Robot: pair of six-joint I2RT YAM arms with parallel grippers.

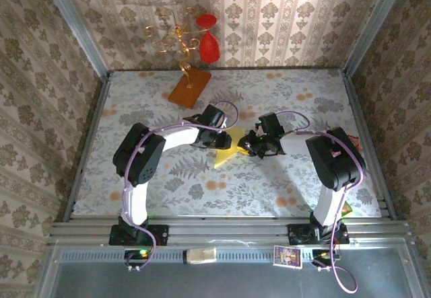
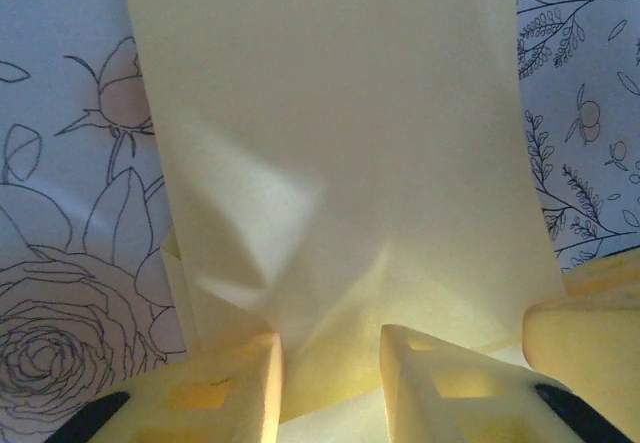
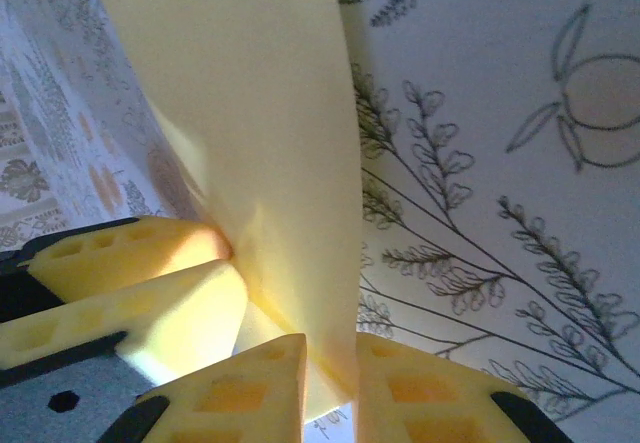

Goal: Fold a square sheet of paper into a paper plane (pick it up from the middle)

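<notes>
The square sheet of paper (image 1: 229,154) is pale yellow and creased into a smaller pointed shape, on the middle of the table between both arms. My left gripper (image 1: 219,138) is part open at its left side and my right gripper (image 1: 254,144) is closing on its right side. In the left wrist view the sheet of paper (image 2: 350,143) rises from between the yellow fingers of the left gripper (image 2: 330,338), with diagonal creases showing. Seen from the right wrist, the right gripper (image 3: 330,343) is closing on a folded edge of the sheet of paper (image 3: 260,113), and the left gripper's fingers (image 3: 140,273) are part open at its left.
An orange-brown slab (image 1: 189,86) carrying a gold wire stand with red ornaments (image 1: 209,42) sits at the back left of the floral table (image 1: 269,183). Wallpapered walls enclose three sides. A small card (image 1: 287,255) lies on the near rail.
</notes>
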